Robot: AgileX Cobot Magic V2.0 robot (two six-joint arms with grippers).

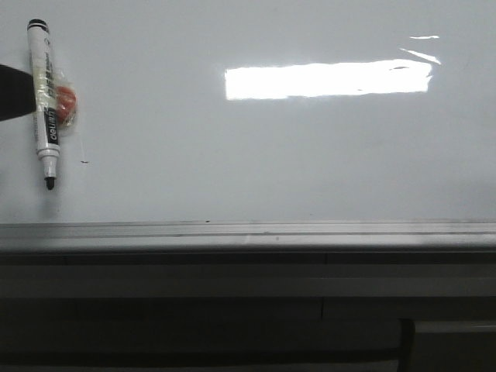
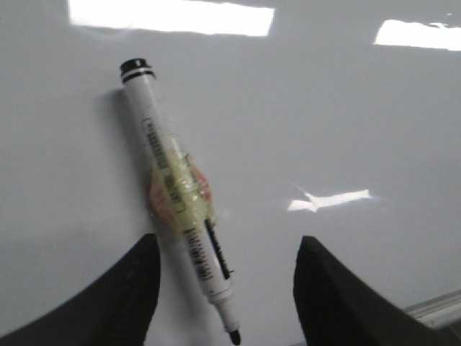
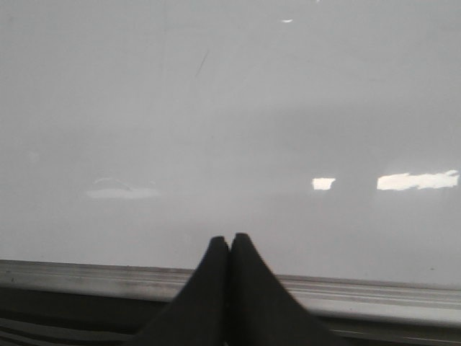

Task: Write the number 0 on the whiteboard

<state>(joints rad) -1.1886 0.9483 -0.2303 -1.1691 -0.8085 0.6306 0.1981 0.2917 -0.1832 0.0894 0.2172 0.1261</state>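
Looking at front view: marker lies uncapped at the far left of the whiteboard, tip toward the grey edge strip; no number 0 drawn. Left wrist: left gripper spread wide, empty, straddling the tip end; shift up toward the taped mid-barrel before closing. Label print unreadable. Right wrist: right gripper clenched, holding nothing.

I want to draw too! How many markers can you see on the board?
1. One marker lies at the far left of the whiteboard, cap off, tip toward the grey edge strip, between the open left gripper's fingers. Any others would be outside these views.
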